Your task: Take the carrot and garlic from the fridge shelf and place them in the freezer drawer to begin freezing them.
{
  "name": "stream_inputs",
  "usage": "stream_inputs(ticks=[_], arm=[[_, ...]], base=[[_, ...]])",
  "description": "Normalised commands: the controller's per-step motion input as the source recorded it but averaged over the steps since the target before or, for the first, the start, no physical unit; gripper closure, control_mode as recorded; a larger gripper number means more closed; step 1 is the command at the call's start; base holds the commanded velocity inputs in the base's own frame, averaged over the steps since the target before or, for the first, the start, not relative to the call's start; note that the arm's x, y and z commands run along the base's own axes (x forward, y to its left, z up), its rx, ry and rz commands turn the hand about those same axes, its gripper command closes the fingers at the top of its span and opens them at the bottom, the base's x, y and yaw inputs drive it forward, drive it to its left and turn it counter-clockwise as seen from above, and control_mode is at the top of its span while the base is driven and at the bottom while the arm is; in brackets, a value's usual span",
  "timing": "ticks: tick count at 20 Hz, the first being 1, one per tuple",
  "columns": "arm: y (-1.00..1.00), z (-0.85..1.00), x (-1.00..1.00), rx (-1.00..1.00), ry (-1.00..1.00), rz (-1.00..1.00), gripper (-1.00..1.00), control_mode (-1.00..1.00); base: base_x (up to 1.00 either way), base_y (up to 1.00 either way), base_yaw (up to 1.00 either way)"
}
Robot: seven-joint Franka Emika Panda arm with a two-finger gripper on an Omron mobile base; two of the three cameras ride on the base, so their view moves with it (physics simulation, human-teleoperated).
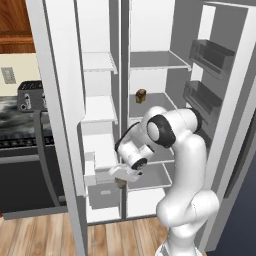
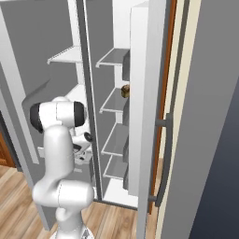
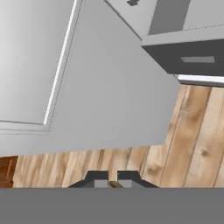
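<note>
The white arm rises from the base, bends at a high elbow toward 12 o'clock, then folds down toward 9 o'clock in the left base view. The gripper (image 1: 121,183) points downward, jaws closed to a narrow gap. A small tan sliver, possibly a held item, shows between the fingertips (image 3: 99,180).
</note>
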Motion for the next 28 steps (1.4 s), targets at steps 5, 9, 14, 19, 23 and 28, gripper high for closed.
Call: stream_inputs(ticks=[5,9,14,19,23,28], arm=[[-0.02,-0.05,0.79,0.00,0.03,-0.13,1.00,-1.00],[0.00,-0.23,0.87,0.00,0.01,-0.10,1.00,-1.00],[0.01,-0.46,0.79,0.00,0.01,-0.08,1.00,-1.00],[0.16,-0.55,0.78,-0.02,0.00,-0.06,1.00,-1.00],[0.15,-0.50,0.73,-0.02,0.00,-0.04,1.00,-1.00],[0.24,-0.56,0.55,-0.03,0.00,-0.03,1.00,-1.00]], base=[[0.00,0.00,0.00],[0.00,0.00,0.00],[0.00,0.00,0.00],[0.00,0.00,0.00],[0.00,0.00,0.00],[0.00,0.00,0.00]])
